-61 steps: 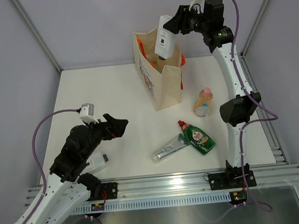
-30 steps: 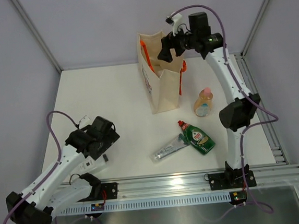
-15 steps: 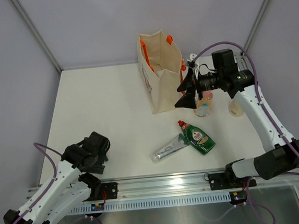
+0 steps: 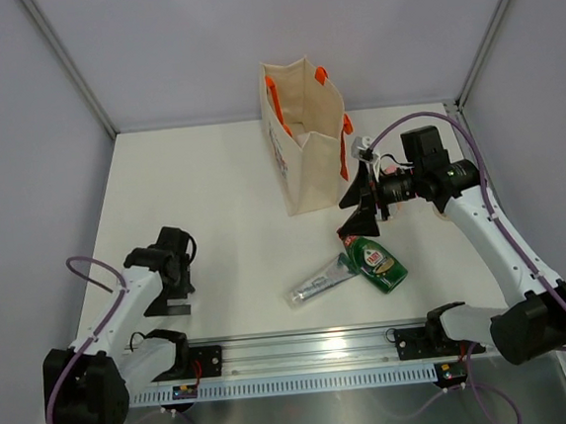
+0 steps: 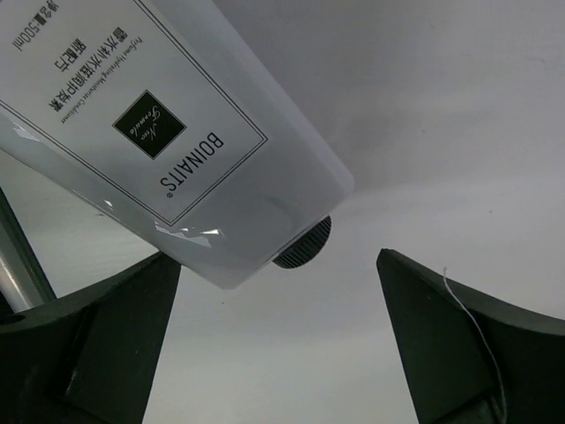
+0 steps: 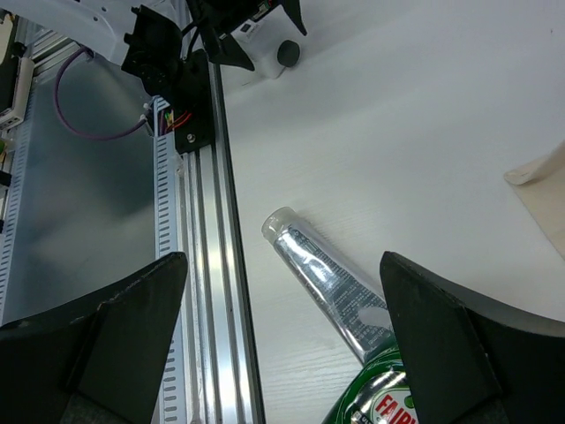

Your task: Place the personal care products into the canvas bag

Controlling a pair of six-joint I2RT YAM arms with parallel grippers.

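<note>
Inside a booth of pale lilac-grey walls with slanting metal corner posts:

1. Table. White, matt, filling the floor of the booth; an aluminium rail runs along its near edge.
2. Canvas bag. Beige, upright, mouth open, orange handles; stands at the far middle of the table, with a colourful print on its left face.
3. Right gripper. Dark, just near-right of the bag and above the lying products. Fingers spread wide, nothing held.
4. Left gripper. At the near left of the table, pointing down. Fingers wide apart and empty, no contact showing.
5. Green bottle. Lies flat, right of centre and near the rail, red cap towards the far left. Outside the bag.
6. White bottle. Printed label and dark ribbed cap; lies on the table under the left gripper, its cap end between the fingers in the wrist view.
7. Silvery tube. Lies flat, its right end against the green bottle. Outside the bag.
</note>
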